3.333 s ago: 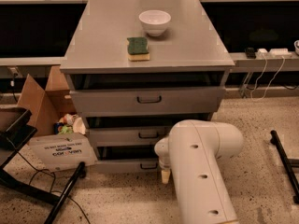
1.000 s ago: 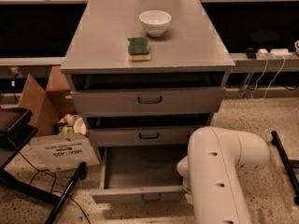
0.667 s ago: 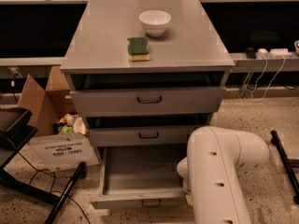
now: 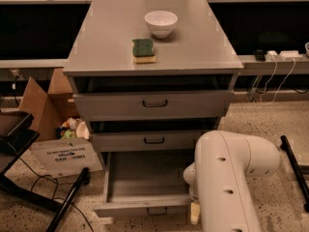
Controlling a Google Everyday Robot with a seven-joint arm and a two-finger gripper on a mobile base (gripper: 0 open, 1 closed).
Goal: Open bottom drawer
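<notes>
The bottom drawer (image 4: 145, 182) of the grey cabinet is pulled far out, its plain grey interior bare. Its short front panel (image 4: 140, 208) with a small dark pull handle (image 4: 157, 210) faces me at the lower edge of the camera view. My white arm (image 4: 227, 178) fills the lower right. My gripper (image 4: 194, 211) is at the drawer's right front corner, mostly hidden behind the arm; only a pale finger shows beside the front panel.
The top drawer (image 4: 154, 103) and the middle drawer (image 4: 153, 140) are closed. A white bowl (image 4: 161, 23) and a green sponge (image 4: 144, 50) sit on the cabinet top. A cardboard box (image 4: 53, 129) stands at the left. A black stand leg (image 4: 67, 202) lies beside it.
The bottom drawer went from shut to pulled out, and has stayed still in the last second. My arm has drawn back toward the lower right.
</notes>
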